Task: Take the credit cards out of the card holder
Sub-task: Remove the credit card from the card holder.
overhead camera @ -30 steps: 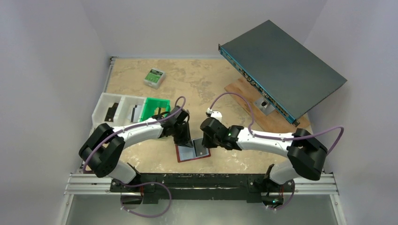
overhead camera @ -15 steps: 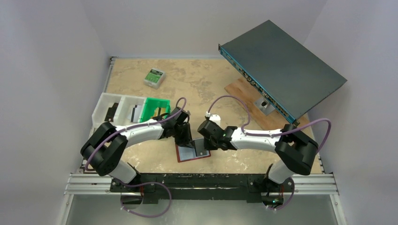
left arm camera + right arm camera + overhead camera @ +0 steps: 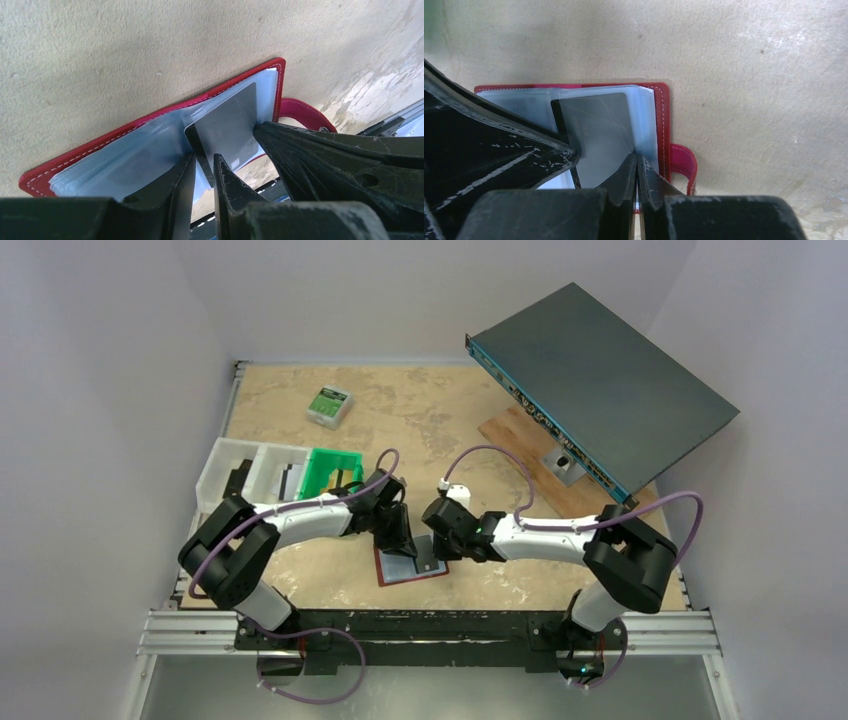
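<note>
The card may slip from the left jaws, slightly spread round its edge, if the pressed-together right jaws let the holder shift.

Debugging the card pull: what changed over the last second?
Right arm tucked its elbow in, pushing the right end effector left over the card holder, where it closed at the grey card edge. The left end effector edged nearer, fingers straddling that card's corner. Holder, green bin and small box stayed put.
</note>
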`<state>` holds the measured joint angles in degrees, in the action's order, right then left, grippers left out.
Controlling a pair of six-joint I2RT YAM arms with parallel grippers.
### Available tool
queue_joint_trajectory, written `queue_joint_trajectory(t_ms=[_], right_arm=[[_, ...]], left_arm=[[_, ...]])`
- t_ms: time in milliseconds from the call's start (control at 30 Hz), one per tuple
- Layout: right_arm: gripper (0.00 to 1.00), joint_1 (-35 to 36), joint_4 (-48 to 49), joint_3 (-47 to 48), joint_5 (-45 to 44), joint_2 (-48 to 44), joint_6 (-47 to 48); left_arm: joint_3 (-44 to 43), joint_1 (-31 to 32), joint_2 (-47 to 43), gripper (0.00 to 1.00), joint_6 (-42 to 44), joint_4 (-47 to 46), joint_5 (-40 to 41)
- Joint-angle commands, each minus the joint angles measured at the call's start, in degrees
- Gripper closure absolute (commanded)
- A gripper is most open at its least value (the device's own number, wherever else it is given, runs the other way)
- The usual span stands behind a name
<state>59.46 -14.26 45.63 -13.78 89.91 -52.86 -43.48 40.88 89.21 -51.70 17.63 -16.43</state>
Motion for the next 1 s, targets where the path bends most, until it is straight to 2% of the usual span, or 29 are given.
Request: queue_joint_trajectory(t_ms=[0, 233, 567, 833, 967], right_arm=[[1.0, 0.0, 2.4, -2.3, 2.3, 3.4, -0.3], [1.0, 0.0, 4.7, -2.8, 4.8, 4.3, -0.1], [1.0, 0.6, 6.1, -3.0, 6.9, 4.9, 0.3], [1.0, 0.4, 6.4, -4.0, 8.7, 5.8, -1.4], [1.0, 0.2, 6.1, -4.9, 8.1, 5.2, -1.9]], left_arm=[[0.4, -0.4, 1.6, 0.8, 0.2, -0.8, 0.9], [1.9, -0.5, 1.7, 0.79, -0.8, -2.8, 0.5], [3.2, -1.0, -4.5, 0.77, -2.3, -5.9, -2.4], [1.8, -1.3, -4.5, 0.76, -0.2, 3.3, 3.7], [2.9, -1.3, -3.7, 0.76, 0.0, 3.5, 4.2]])
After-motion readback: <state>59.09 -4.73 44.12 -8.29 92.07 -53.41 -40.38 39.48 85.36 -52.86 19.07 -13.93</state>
